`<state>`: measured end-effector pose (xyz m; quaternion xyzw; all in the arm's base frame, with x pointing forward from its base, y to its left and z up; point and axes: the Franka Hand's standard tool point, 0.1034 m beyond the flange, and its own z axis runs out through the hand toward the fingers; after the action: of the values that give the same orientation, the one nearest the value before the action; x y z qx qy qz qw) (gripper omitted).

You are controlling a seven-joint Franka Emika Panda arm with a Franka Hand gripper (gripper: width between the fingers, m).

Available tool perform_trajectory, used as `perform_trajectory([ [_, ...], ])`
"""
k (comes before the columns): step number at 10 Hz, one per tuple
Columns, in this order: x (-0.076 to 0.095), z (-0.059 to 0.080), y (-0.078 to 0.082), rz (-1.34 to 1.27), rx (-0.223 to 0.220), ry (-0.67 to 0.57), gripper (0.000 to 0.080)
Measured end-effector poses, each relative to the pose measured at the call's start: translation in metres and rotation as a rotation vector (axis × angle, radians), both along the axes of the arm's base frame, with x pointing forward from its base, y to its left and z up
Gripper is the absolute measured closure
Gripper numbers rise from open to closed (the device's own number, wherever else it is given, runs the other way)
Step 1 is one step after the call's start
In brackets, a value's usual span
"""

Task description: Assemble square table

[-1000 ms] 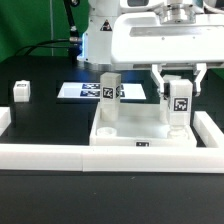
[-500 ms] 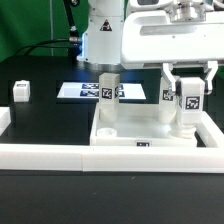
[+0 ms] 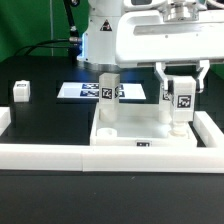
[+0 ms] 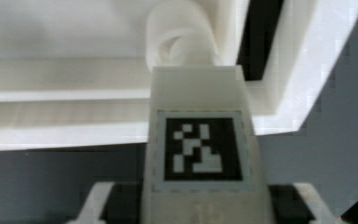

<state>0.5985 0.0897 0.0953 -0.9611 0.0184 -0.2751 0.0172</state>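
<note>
Gripping a small white leg (image 3: pixel 180 103) upright by its sides, the claw (image 3: pixel 181 84) holds it at a front corner socket of the square tabletop (image 3: pixel 138 130); whether it is seated, I cannot tell. If tilted, its tip could catch the socket lip and jam. Everything looks like hard, smooth white plastic: blocky tagged legs and a low-rimmed tray. A second leg (image 3: pixel 109 90) stands in the neighbouring corner, and a third leg (image 3: pixel 21 91) sits well apart on the black table (image 3: pixel 50 120).
</note>
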Motion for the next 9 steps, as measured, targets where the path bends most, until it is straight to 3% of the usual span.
perform_trajectory([
  [3, 0.002, -0.005, -0.007, -0.014, -0.003, -0.003, 0.0509],
  [5, 0.001, -0.012, 0.0, -0.008, -0.008, -0.006, 0.0508],
  [9, 0.007, -0.013, 0.008, -0.006, -0.02, -0.055, 0.0508],
])
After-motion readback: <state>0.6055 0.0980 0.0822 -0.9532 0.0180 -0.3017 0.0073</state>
